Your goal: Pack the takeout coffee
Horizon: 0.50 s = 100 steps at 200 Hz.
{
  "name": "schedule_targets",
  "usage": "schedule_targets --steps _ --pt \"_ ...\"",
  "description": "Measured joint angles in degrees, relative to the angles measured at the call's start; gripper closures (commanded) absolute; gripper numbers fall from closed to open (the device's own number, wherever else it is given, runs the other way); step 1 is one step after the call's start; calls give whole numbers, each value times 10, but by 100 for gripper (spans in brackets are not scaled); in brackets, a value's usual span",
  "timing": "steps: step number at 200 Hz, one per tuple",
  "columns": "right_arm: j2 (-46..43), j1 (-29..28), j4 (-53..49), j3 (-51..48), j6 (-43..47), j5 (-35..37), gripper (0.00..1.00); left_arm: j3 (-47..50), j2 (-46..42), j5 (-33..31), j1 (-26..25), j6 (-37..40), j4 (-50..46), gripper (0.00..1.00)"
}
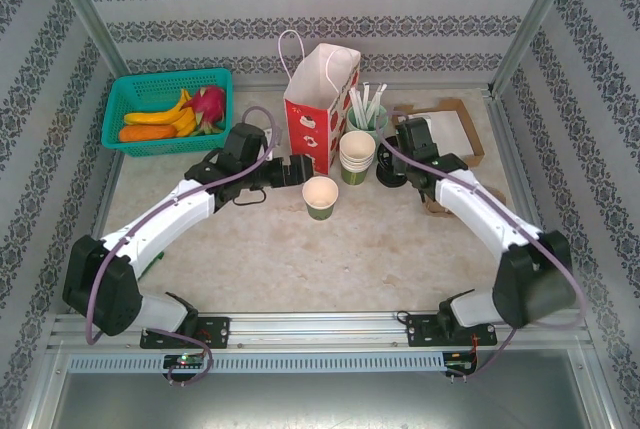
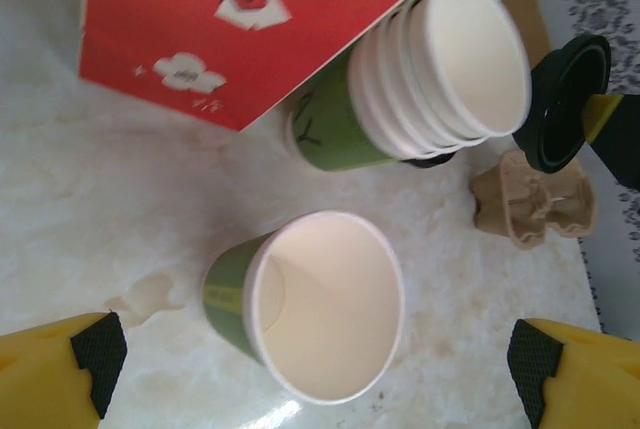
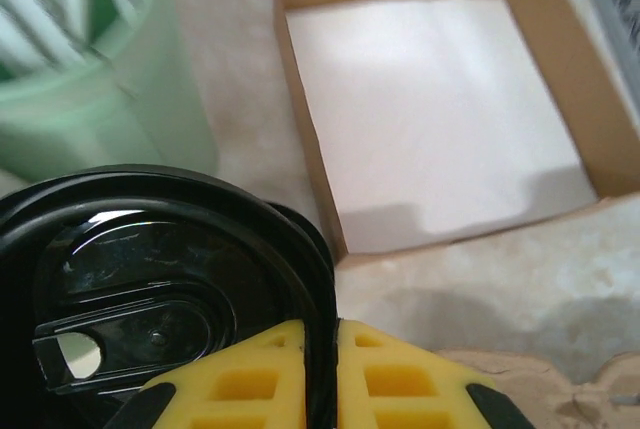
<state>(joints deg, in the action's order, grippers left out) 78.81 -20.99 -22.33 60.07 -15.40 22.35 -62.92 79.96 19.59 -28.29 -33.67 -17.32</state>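
Low in the left wrist view, we are holding our left gripper [image 2: 315,374] wide apart by the paper cup [image 2: 325,299]; our right gripper [image 3: 320,369] is clamping the black lid [image 3: 150,269].

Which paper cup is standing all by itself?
The single green cup nearest the left gripper; the other cups sit nested in a stack farther back.
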Motion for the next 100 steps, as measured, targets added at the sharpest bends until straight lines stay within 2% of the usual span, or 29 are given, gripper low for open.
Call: schedule_targets --steps 31,69,100 --pt "-45 -56 -1 37 4 28 86 -88 28 3 -23 24 3 4" --pt "-42 -129 -2 99 0 74 86 -164 72 13 -44 37 29 11" --pt "-21 -163 -6 136 -12 99 86 -195 104 8 -47 44 33 25"
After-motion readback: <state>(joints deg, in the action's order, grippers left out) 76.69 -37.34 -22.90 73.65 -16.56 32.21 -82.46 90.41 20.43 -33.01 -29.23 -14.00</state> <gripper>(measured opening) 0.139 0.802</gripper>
